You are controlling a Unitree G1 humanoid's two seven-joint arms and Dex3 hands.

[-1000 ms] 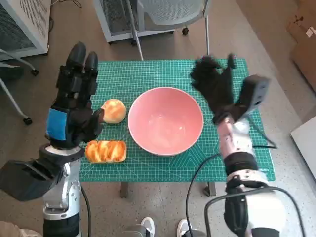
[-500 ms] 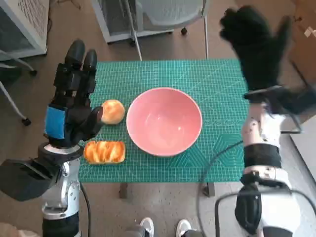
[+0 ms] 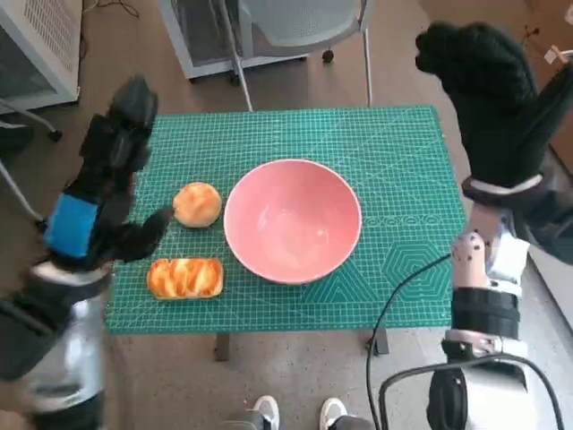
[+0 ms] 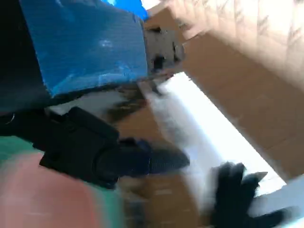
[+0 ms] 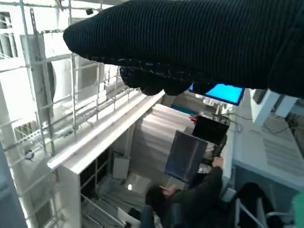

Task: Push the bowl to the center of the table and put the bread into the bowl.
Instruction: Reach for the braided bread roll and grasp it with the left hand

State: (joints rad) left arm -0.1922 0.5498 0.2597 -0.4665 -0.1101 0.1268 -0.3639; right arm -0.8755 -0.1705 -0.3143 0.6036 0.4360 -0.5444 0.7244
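Right hand [image 3: 491, 98] swung up off table [image 3: 403, 179], fingers spread, empty. Left hand [image 3: 94, 202] tilted slightly, blurred, looks unclenched, empty. Bowl [image 3: 292, 220] mid-table; round bread [image 3: 197, 204], loaf [image 3: 184, 278] beside it, unmoved.

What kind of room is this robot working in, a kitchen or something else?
Probably a lab or office workspace, not a kitchen. The small table is covered by a green gridded cutting mat, a grey wheeled office chair stands behind it, and a person sits by a lit blue computer screen.
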